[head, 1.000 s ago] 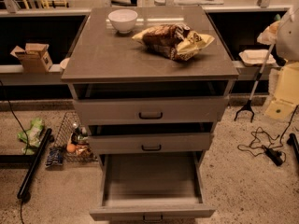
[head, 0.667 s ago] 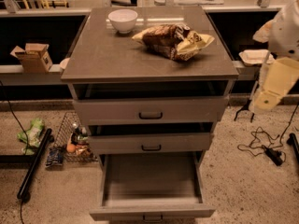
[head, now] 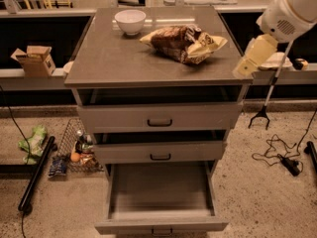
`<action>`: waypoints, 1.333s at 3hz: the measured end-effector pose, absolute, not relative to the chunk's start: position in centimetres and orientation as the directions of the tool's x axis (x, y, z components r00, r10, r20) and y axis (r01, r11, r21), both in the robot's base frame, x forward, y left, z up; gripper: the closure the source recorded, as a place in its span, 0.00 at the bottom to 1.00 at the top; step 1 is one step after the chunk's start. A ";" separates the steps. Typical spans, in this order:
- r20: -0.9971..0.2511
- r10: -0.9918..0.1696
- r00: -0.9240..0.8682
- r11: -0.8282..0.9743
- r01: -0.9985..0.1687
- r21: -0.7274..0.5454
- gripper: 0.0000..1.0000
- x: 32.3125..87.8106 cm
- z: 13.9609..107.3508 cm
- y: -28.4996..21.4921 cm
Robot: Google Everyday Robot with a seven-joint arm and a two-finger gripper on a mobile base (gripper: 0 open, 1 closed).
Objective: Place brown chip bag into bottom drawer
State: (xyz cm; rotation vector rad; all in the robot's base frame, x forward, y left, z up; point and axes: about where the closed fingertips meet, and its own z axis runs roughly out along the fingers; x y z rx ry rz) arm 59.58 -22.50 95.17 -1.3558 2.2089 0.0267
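Observation:
The brown chip bag [head: 183,42] lies on the grey cabinet top [head: 119,63], right of centre, with pale yellow ends. The bottom drawer [head: 161,225] is pulled out; its inside is bare. The two upper drawers [head: 159,117] are only slightly out. My arm comes in from the upper right. My gripper [head: 247,63] hangs at the cabinet top's right edge, to the right of the bag and apart from it, holding nothing that I can see.
A white bowl [head: 130,21] stands at the back of the top. A cardboard box [head: 33,61] sits on a left shelf. On the floor at left are a green packet [head: 32,143], a wire basket [head: 74,150] and a black pole [head: 34,175]. At right are cables [head: 285,160].
My arm has swung left from beside the cabinet to its top right edge, nearer the bag. The bag, bowl and drawers have not moved.

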 end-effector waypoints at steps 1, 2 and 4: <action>-0.567 -0.761 -0.316 0.517 -0.823 -0.235 0.00 66.4 94.7 -21.5; -0.566 -0.761 -0.316 0.516 -0.824 -0.234 0.00 66.3 94.6 -21.5; -0.681 -0.622 -0.386 0.609 -0.785 -0.112 0.00 72.3 93.8 -17.6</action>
